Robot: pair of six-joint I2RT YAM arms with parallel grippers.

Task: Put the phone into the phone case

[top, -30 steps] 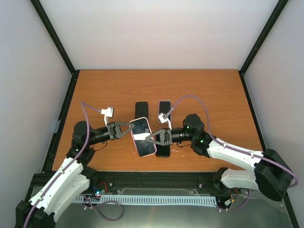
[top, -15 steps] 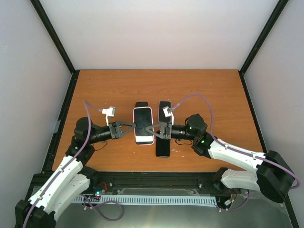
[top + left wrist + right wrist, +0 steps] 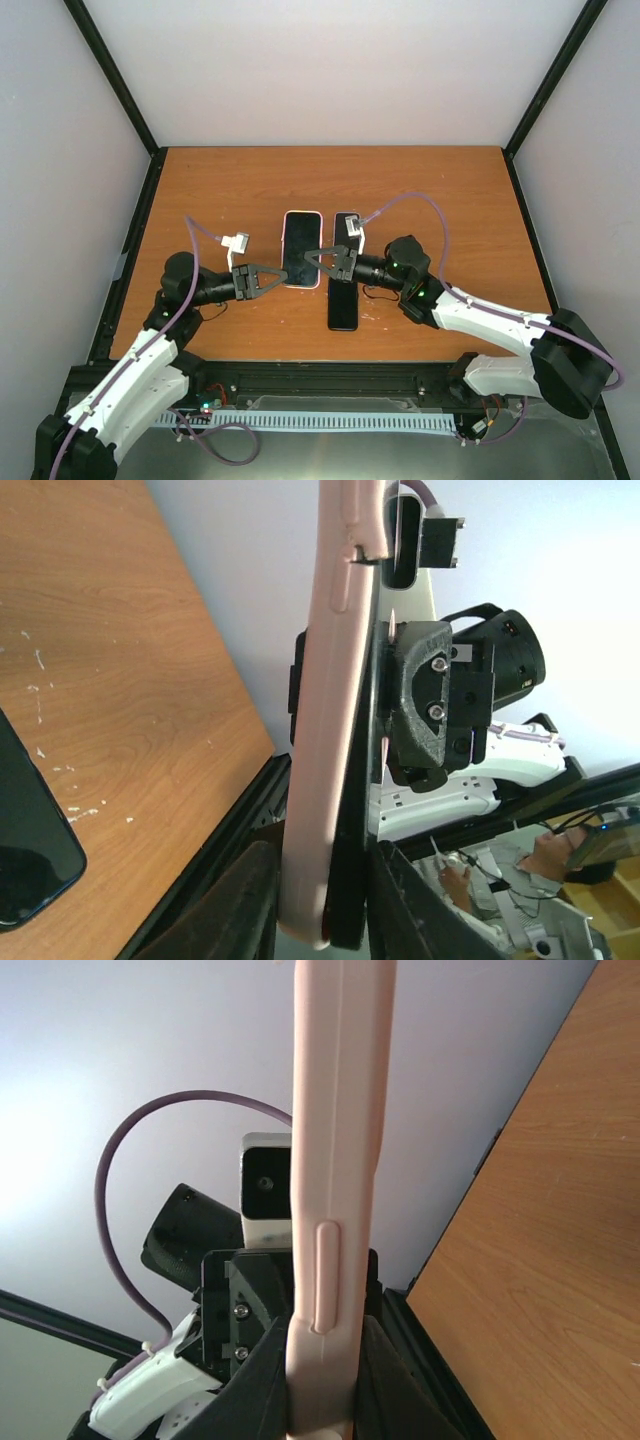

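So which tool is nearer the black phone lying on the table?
Right. The right tool crosses over the black phone while gripping the pink case at its right edge. The left tool grips the case's left edge, on the far side from that phone.

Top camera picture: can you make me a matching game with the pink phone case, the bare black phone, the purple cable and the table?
Things:
1. pink phone case
2. bare black phone
3. purple cable
4. table

States:
A. lying flat on the wood
B. brown and woody
C. pinched between the left claw and the right claw
D. arching over the right arm

Pairs: 1-C, 2-A, 3-D, 4-B
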